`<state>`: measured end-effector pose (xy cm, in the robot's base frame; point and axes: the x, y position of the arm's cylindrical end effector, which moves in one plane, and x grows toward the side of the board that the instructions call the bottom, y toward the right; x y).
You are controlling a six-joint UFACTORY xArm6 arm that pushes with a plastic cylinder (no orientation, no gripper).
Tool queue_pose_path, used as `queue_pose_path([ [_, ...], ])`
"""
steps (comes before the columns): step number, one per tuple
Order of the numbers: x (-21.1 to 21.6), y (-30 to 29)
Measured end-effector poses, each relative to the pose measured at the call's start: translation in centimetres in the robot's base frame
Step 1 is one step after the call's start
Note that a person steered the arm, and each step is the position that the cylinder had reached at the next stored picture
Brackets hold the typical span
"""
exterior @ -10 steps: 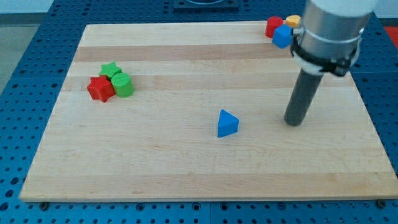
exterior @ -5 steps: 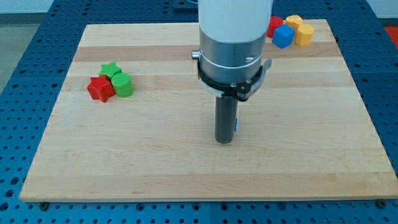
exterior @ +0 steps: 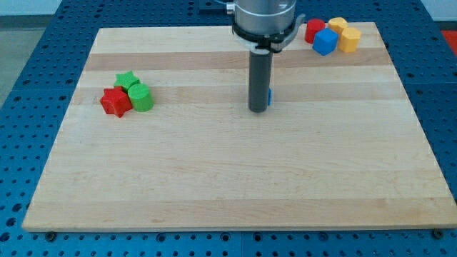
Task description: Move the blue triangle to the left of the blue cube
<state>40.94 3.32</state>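
My tip (exterior: 258,110) rests on the wooden board (exterior: 214,185) near its middle, towards the view's top. The blue triangle (exterior: 268,96) is almost wholly hidden behind the rod; only a thin blue sliver shows at the rod's right edge, touching it. The blue cube (exterior: 325,41) sits at the view's top right, well to the right of and above the tip.
A red block (exterior: 314,30) and two yellow blocks (exterior: 348,38) crowd the blue cube at the top right corner. A red star (exterior: 115,102), a green star (exterior: 127,81) and a green cylinder (exterior: 141,97) cluster at the left.
The rod has moved towards the view's top, and the blue triangle has gone up the board with it, staying hidden behind the rod. The other blocks have not moved.
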Motion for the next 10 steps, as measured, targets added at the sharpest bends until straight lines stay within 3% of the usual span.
queue_pose_path([
  [5,-11.9,0.0],
  [10,-14.4,6.3],
])
